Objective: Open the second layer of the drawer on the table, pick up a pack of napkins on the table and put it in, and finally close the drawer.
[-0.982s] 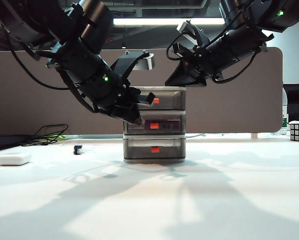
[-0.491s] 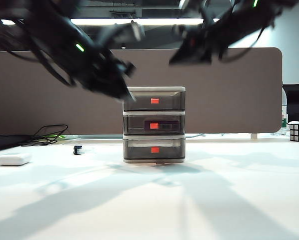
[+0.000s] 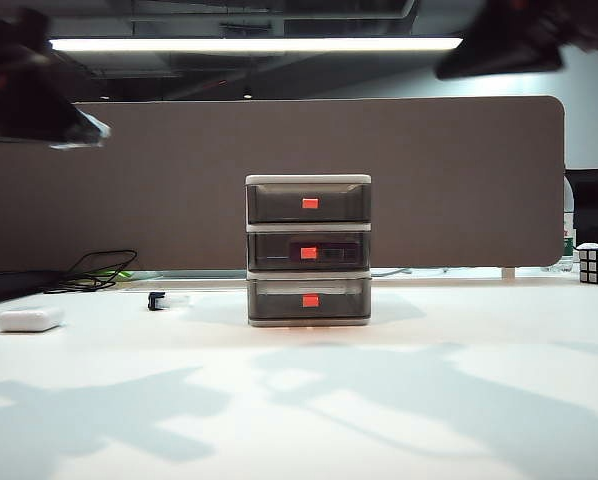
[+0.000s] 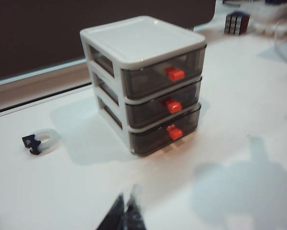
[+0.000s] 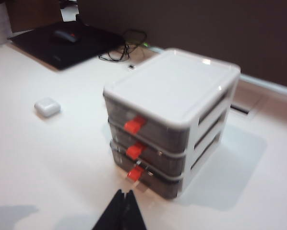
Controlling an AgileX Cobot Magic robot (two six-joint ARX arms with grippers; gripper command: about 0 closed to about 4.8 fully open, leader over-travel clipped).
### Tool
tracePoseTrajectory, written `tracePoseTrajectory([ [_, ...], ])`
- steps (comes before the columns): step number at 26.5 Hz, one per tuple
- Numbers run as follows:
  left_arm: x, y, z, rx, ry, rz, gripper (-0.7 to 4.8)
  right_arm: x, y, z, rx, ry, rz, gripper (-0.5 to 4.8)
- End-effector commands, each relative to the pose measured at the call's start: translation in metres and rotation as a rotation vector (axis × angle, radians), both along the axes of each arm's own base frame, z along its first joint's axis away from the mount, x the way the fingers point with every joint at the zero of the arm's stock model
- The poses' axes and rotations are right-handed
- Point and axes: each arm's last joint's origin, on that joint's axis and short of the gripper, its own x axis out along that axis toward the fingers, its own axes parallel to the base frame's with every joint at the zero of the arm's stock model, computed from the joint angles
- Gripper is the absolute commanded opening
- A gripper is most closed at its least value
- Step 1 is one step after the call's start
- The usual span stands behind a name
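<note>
Both hands pressed together and empty, left (image 4: 125, 211) at ten o'clock, right (image 5: 120, 211) at two, above the closed drawer (image 3: 308, 250).

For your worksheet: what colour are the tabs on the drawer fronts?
Red tabs, clearest in the left wrist view.

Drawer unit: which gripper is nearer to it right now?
Right, narrowly, as far as I can tell. The right gripper hangs high to the right of the drawer unit, fingers shut; the left gripper hangs high, farther off to its left, also shut.
</note>
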Motion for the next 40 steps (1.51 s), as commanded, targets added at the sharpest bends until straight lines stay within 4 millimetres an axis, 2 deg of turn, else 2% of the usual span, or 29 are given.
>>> tracePoseTrajectory([
  [1, -0.008, 0.004, -0.006, -0.074, -0.029, 0.013, -0.06, -0.020, -0.007, -0.017, 0.028, 0.012, -0.045, -0.05],
  [6, -0.020, 0.012, -0.026, -0.121, -0.086, 0.019, -0.06, -0.060, -0.015, -0.068, 0.095, 0.010, -0.070, -0.05],
  [11, -0.024, 0.015, -0.037, -0.134, -0.104, 0.017, -0.06, -0.080, -0.018, -0.099, 0.096, -0.006, -0.066, -0.05],
  [15, -0.024, 0.015, -0.038, -0.125, -0.096, 0.007, -0.06, -0.091, -0.023, -0.118, 0.117, -0.026, -0.081, -0.05],
  [20, -0.023, 0.017, -0.038, -0.093, -0.113, -0.014, -0.06, -0.093, -0.025, -0.117, 0.091, -0.054, -0.109, -0.05],
  [27, -0.012, 0.047, -0.034, -0.158, -0.116, 0.067, -0.06, -0.090, -0.034, -0.116, 0.087, -0.070, -0.204, -0.05],
  [31, -0.017, 0.052, -0.034, -0.145, -0.124, 0.122, -0.06, -0.091, -0.036, -0.116, 0.091, -0.075, -0.215, -0.05],
  [36, -0.032, 0.059, -0.038, -0.118, -0.110, 0.201, -0.06, -0.099, -0.041, -0.116, 0.095, -0.066, -0.283, -0.05],
  [40, -0.037, 0.059, -0.040, -0.095, -0.112, 0.153, -0.06, -0.104, -0.044, -0.116, 0.090, -0.073, -0.324, -0.05],
])
